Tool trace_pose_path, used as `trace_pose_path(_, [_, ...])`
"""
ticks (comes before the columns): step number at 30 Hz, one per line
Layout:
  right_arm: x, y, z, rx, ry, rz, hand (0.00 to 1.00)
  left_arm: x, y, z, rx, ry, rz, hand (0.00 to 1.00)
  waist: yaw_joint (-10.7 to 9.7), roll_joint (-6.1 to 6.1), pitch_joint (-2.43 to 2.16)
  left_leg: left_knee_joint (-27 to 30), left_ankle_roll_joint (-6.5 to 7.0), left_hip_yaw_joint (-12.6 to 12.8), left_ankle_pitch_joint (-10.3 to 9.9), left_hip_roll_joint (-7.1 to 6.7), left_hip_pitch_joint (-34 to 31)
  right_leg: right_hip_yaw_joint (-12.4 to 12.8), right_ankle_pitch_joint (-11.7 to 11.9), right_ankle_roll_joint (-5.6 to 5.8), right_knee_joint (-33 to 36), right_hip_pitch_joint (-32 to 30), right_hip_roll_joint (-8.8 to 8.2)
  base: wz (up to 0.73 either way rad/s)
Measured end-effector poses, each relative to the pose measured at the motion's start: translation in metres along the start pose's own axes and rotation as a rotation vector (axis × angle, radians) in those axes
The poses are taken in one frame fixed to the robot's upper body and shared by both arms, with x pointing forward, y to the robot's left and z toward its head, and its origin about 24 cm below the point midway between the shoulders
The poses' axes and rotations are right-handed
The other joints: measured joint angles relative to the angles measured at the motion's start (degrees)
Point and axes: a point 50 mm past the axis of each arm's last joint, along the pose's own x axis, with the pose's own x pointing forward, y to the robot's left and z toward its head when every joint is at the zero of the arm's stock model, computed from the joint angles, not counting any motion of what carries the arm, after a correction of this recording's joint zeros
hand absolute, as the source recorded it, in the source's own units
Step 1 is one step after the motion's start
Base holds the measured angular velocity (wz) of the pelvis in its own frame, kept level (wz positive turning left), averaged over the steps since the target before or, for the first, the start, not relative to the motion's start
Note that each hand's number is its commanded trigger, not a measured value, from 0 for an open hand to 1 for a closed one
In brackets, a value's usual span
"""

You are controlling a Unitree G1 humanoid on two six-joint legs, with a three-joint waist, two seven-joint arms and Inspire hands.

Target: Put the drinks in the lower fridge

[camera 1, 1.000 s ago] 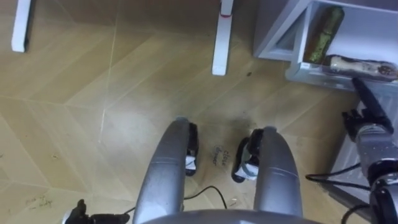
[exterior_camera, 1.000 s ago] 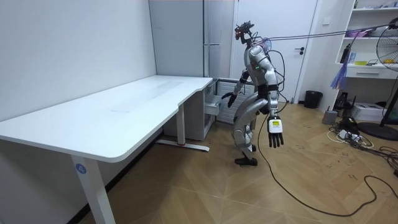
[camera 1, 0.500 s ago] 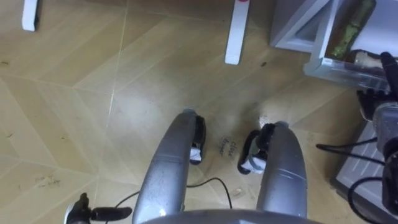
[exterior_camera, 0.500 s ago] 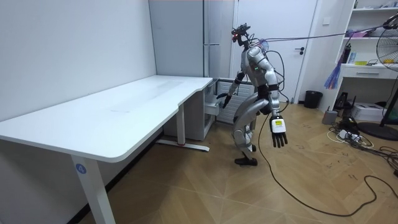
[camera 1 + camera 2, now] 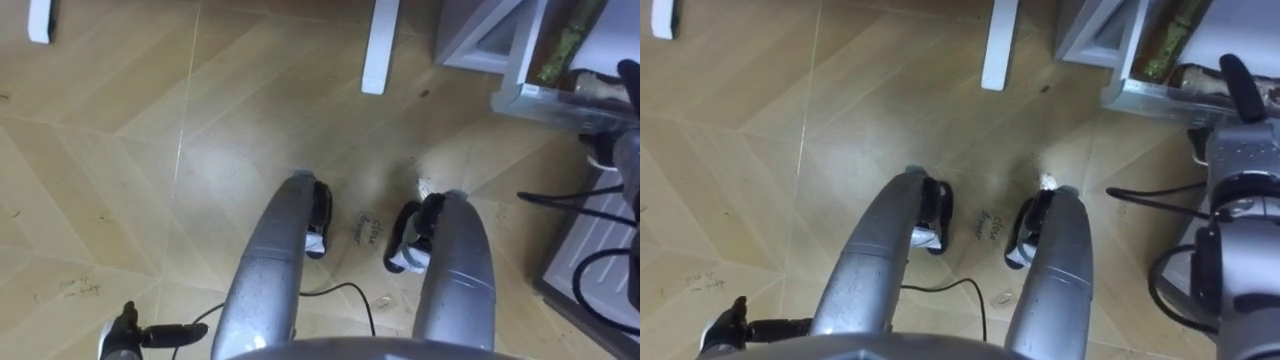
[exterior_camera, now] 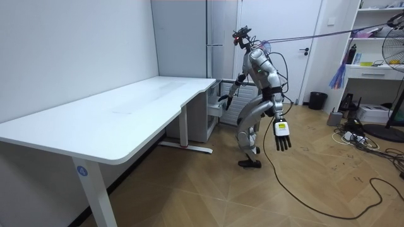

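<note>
The lower fridge drawer [image 5: 1145, 98] stands pulled out at my right, with a clear front rim. Inside it a green bottle [image 5: 1162, 38] lies on its side, and a pale drink [image 5: 1192, 74] lies on its side along the front. My right hand [image 5: 1240, 140] is at the drawer's front edge with a straight finger over the rim, and it holds nothing that I can see. In the room view this right hand [image 6: 223, 98] reaches to the drawer [image 6: 216, 106]. My left hand [image 6: 282, 133] hangs open at my side, seen also as the left hand [image 5: 122, 335] low in the left eye view.
I stand on the wooden floor between the fridge [image 6: 222, 38] and the white desk [image 6: 120, 120]. Two white desk feet [image 5: 380, 50] lie ahead of me. A waste bin [image 6: 317, 100] and shelves [image 6: 372, 69] are at the room view's right.
My right hand has moved forward to the drawer's front edge. My upper body has leaned forward a little, and the eye view has shifted with it. The left hand still hangs.
</note>
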Motion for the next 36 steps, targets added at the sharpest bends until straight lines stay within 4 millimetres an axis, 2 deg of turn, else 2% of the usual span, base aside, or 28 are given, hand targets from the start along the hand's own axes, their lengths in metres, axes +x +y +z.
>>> trace_pose_path(4, [-0.012,0.025,0.012,-0.01,-0.031,0.059,0.0,0.0,0.001,0.001,-0.007,-0.012,0.01,0.0,0.0,0.26,-0.11,0.0,-0.21,0.1,0.1,0.03,-0.1,0.1,0.0,-0.15,0.2,-0.3,0.03,0.0])
trace_pose_path(8, [-0.032,0.071,0.019,0.047,-0.069,0.195,0.0,0.0,0.002,0.002,-0.009,-0.023,0.022,0.0,0.3,0.58,-0.09,0.0,-0.68,-0.1,0.4,-0.08,0.0,-0.1,0.0,-0.58,0.3,-0.1,0.18,0.03])
trace_pose_path(18, [-0.041,0.084,0.017,-0.002,-0.108,0.277,0.0,0.0,-0.001,0.003,-0.003,-0.026,0.01,0.0,1.6,0.86,-0.04,-0.1,-0.62,-0.5,1.3,-0.02,-0.2,-0.1,0.5,-0.32,0.2,-0.1,0.04,0.01])
trace_pose_path(31, [-0.039,0.084,0.015,-0.009,-0.11,0.314,0.0,-0.001,-0.009,0.011,0.032,-0.064,-0.037,0.0,2.0,0.96,-0.07,0.1,-0.78,-0.5,1.5,0.1,-0.2,-0.9,1.0,-1.12,0.2,-0.1,0.16,0.0])
trace_pose_path(36, [-0.032,0.076,0.015,0.007,-0.096,0.346,0.0,-0.002,-0.002,0.007,0.093,-0.049,-0.07,0.0,2.0,0.96,-0.07,-0.2,-0.9,-0.7,1.6,0.17,0.6,-1.1,1.1,-1.23,-0.2,0.9,0.22,0.0])
